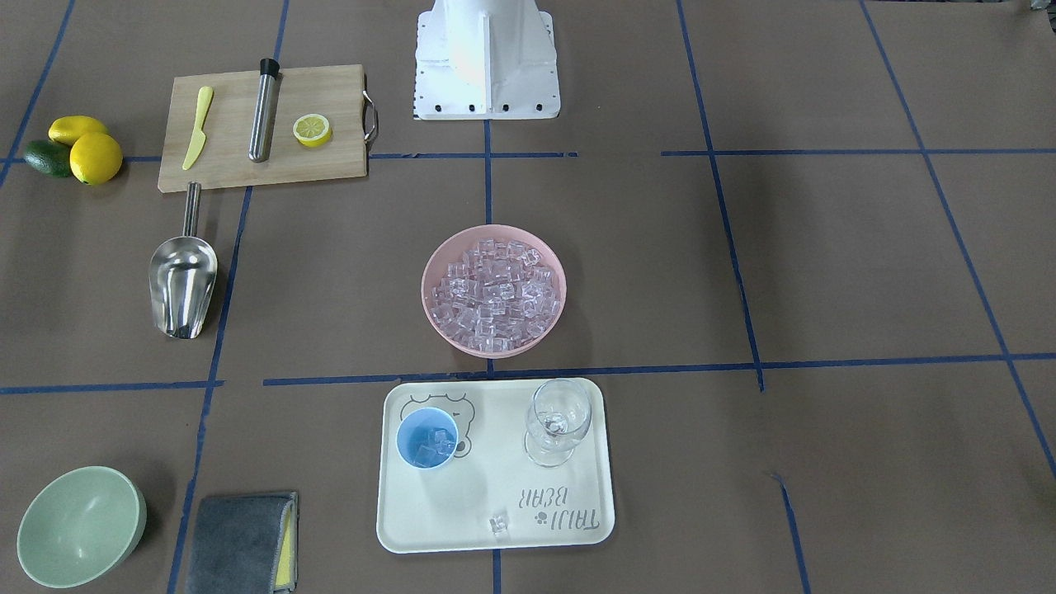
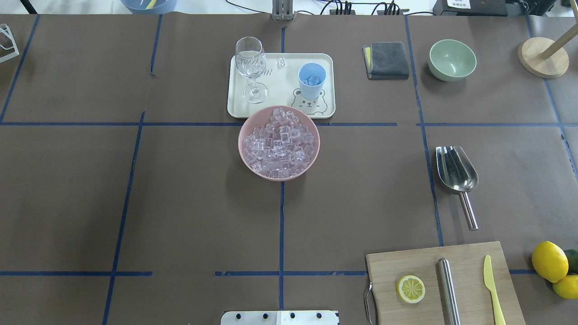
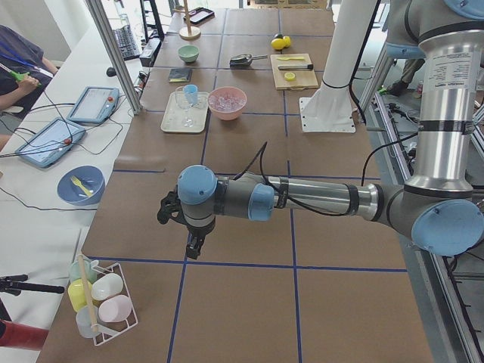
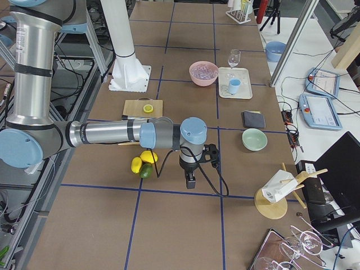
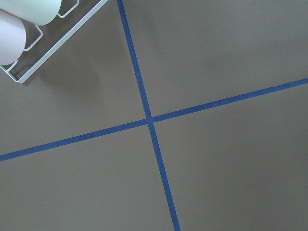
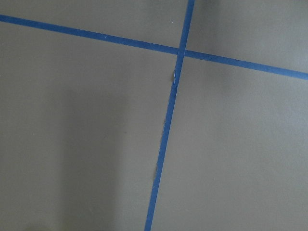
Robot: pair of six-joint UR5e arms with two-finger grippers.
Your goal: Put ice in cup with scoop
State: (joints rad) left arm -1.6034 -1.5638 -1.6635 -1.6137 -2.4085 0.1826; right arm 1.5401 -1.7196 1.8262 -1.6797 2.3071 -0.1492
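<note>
Found the scoop (image 1: 183,285) lying free on the table at the robot's right, trough up and empty. Handle toward the robot, mouth toward the far side, just beyond the cutting board (image 1: 262,128). Noted no gripper near it.

Located the ice (image 1: 493,289) heaped in the pink bowl (image 1: 426,289) at table centre. Counted a few cubes in the cup (image 1: 426,438), upright on the tray (image 1: 495,487) just beyond the bowl and right of the wine glass (image 1: 558,421) as seen from the robot. Spotted one stray cube (image 1: 497,523) near the tray's far edge.

Saw the left gripper (image 3: 193,246) and the right gripper (image 4: 191,181) only in the side views, hanging well above bare table at opposite ends, pointing down, well apart from every task item. Both stand fully open; nothing visibly held. Saw no fingers in the wrist views, only brown table, blue tape lines and, in the left one, a corner of the cup rack.

Judged: either a pause between scoops or the pour done, going by the part-filled cup and the scoop laid down.

If more ice wanted:
- Bring the right arm in to the handle, close on the tube and lift.
- Dig the trough into the pile.
- Carry level to the cup and tip slowly.

Expect a narrow target. Watch for cubes bouncing onto the tray, and for the wine glass close by.
</note>
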